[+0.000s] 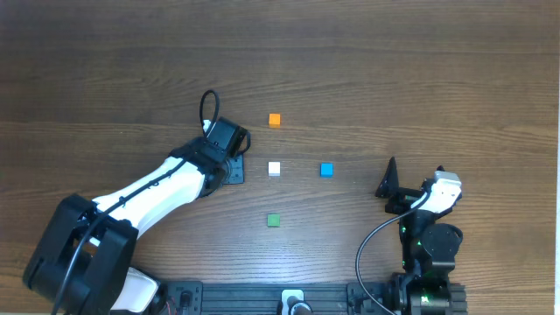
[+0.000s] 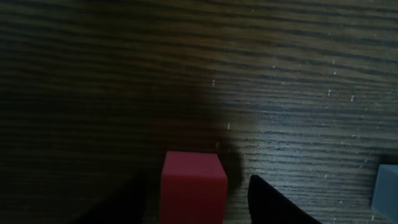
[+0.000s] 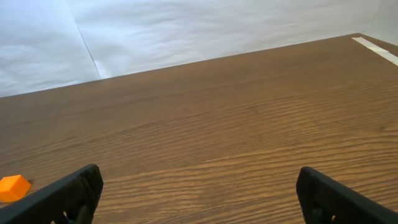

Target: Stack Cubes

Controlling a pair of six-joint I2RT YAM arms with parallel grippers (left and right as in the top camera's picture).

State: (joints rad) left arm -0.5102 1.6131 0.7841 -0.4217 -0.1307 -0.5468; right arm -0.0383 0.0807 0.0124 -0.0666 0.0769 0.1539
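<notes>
**On a wooden table, the left gripper straddles a red cube**

Near the middle of a dark wood-grain table, the left arm reaches in from the lower left. The left gripper is down close to the surface. Its two dark fingers are spread apart, with a small red cube standing on the table between them. A narrow gap shows on each side of the cube, so the fingers are not pressing it.

From above, four more cubes lie apart from one another. A small white cube sits just beside the left gripper. A small orange cube lies farther up the table, a small blue cube lies to the right of the white one, and a small green cube lies nearer the arm bases.

The right gripper is over bare wood at the right, well apart from the cubes. Its fingers are spread wide and hold nothing.
</notes>
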